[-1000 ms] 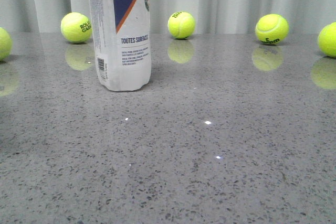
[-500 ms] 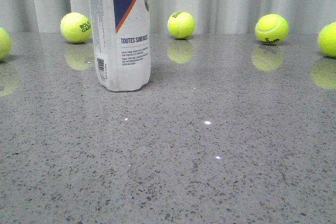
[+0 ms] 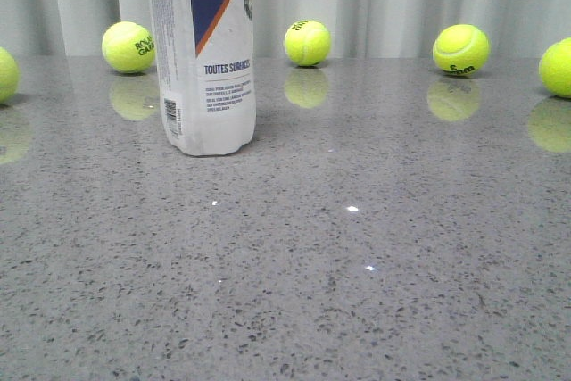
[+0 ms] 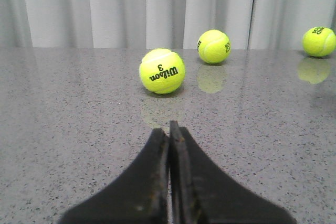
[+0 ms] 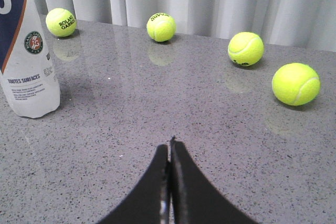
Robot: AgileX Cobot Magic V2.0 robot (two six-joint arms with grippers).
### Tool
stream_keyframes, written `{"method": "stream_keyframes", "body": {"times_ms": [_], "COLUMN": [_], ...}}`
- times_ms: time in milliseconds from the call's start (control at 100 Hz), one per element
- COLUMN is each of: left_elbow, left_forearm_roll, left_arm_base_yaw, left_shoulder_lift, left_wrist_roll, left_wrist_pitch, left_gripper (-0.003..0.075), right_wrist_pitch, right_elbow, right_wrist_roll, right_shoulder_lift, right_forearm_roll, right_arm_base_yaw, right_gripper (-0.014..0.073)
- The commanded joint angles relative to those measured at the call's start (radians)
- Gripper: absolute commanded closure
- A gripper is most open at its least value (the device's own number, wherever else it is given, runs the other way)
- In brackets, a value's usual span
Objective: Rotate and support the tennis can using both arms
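The tennis can (image 3: 207,51) stands upright on the grey speckled table, left of centre in the front view, its top cut off by the frame. Its white label with navy section and orange stripe faces me. The right wrist view shows the tennis can (image 5: 26,66) far off to one side of my right gripper (image 5: 169,146), which is shut and empty above the table. My left gripper (image 4: 169,128) is shut too, with nothing in it, pointing at a Wilson ball (image 4: 162,71). The can is not in the left wrist view. Neither arm shows in the front view.
Several yellow-green tennis balls lie along the back of the table before a pale curtain: one (image 3: 128,46) left of the can, one (image 3: 308,42) just right of it, one (image 3: 461,49) at the right, another (image 3: 557,67) at the right edge.
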Motion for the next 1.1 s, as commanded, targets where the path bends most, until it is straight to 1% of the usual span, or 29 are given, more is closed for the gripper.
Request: {"method": "stream_keyframes", "body": {"times_ms": [0,730,780,890,990,1040,1090], "left_elbow": [0.044,0.044,0.044,0.044,0.044,0.044,0.044], "left_forearm_roll": [-0.007,-0.007,-0.007,-0.007,-0.007,-0.007,-0.007], "left_arm_base_yaw": [0.003,0.003,0.003,0.003,0.003,0.003,0.003], "left_shoulder_lift": [-0.028,-0.028,-0.028,-0.028,-0.028,-0.028,-0.028], "left_wrist_roll": [0.001,0.001,0.001,0.001,0.001,0.001,0.001], "left_wrist_pitch": [-0.081,-0.081,-0.081,-0.081,-0.081,-0.081,-0.081], "left_gripper": [0.0739,0.0738,0.0738,0.0738,0.0738,0.0739,0.0738], "right_wrist_pitch": [-0.078,-0.079,-0.112,-0.263,-0.434,-0.503,-0.530], "right_elbow": [-0.024,-0.024,-0.016,0.034,0.114,0.154,0.193], "right_wrist_roll": [-0.001,-0.001,-0.001,-0.001,0.010,0.051,0.109], "right_shoulder_lift": [0.008,0.008,0.008,0.008,0.008,0.007,0.000], "right_forearm_roll": [0.008,0.008,0.007,-0.010,-0.094,-0.143,-0.198], "right_arm_base_yaw": [-0.004,-0.004,-0.006,-0.040,-0.118,-0.160,-0.198], "right_gripper": [0.0661,0.0661,0.0661,0.0661,0.0661,0.0661,0.0661]}}
